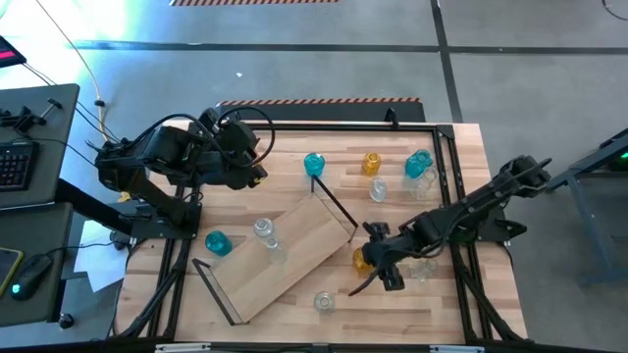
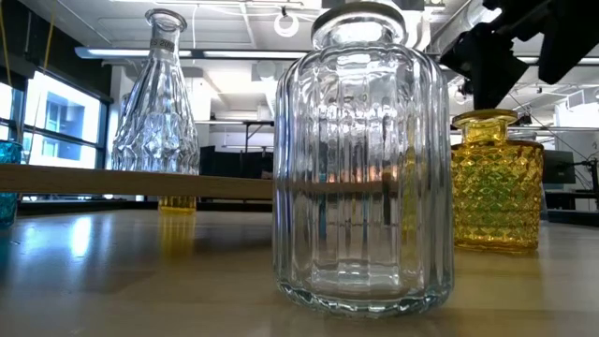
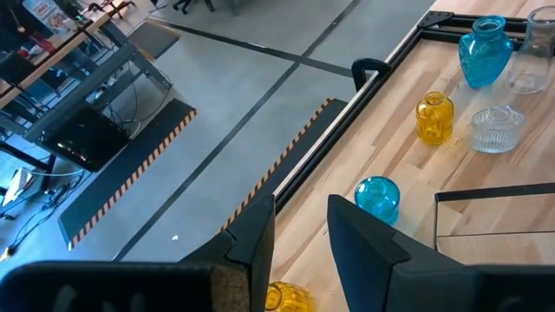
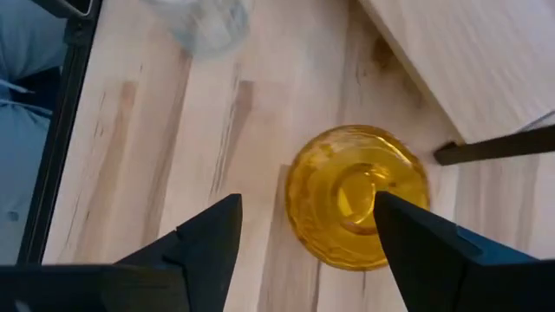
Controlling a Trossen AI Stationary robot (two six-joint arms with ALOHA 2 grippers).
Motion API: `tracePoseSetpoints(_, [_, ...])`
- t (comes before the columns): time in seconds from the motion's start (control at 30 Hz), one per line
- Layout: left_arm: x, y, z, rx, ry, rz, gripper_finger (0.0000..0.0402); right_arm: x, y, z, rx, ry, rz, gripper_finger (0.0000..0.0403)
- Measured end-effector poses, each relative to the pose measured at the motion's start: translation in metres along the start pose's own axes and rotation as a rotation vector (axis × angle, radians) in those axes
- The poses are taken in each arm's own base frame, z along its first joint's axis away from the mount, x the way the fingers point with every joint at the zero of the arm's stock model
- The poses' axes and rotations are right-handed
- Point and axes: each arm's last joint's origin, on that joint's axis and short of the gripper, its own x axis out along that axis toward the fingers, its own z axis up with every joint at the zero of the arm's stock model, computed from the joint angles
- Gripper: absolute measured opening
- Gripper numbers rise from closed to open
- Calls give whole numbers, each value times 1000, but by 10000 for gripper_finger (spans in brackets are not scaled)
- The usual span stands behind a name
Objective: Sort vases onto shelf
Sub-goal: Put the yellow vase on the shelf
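An amber vase [image 4: 355,195] stands upright on the table just off the near right corner of the shelf [image 1: 285,245], a light-wood board lying slantwise. My right gripper [image 4: 308,201] hangs open just over it, one finger to each side of its neck; in the low view the dark fingers [image 2: 496,65] end just above its lip [image 2: 485,117]. A clear vase [image 1: 263,230] stands on the shelf. My left gripper [image 3: 302,204] waits raised over the table's far left part, open with nothing between its fingers; another amber vase [image 3: 286,299] shows below it.
Teal vases [image 1: 314,164] [image 1: 419,162], an amber one [image 1: 371,162] and clear ones [image 1: 378,189] stand at the far side. A teal vase [image 1: 218,242] is left of the shelf. Clear vases [image 1: 324,301] [image 1: 422,267] stand near the front and beside my right gripper. The black frame [image 1: 446,196] borders the table.
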Motion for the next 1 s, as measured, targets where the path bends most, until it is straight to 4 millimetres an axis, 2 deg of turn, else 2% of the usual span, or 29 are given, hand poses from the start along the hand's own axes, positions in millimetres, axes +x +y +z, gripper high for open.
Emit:
tracePoseSetpoints(0.4, [0, 0, 0, 0, 0, 0, 102, 18, 2, -1, 10, 52, 10, 245])
tracePoseSetpoints(0.6, [0, 0, 0, 0, 0, 0, 102, 20, 2, 0, 13, 45, -23, 237])
tracePoseSetpoints(0.73, [0, 0, 0, 0, 0, 0, 102, 20, 1, 0, 10, 43, -39, 196])
tracePoseSetpoints(1.0, [0, 0, 0, 0, 0, -1, 102, 20, 0, -1, -9, 44, -42, 62])
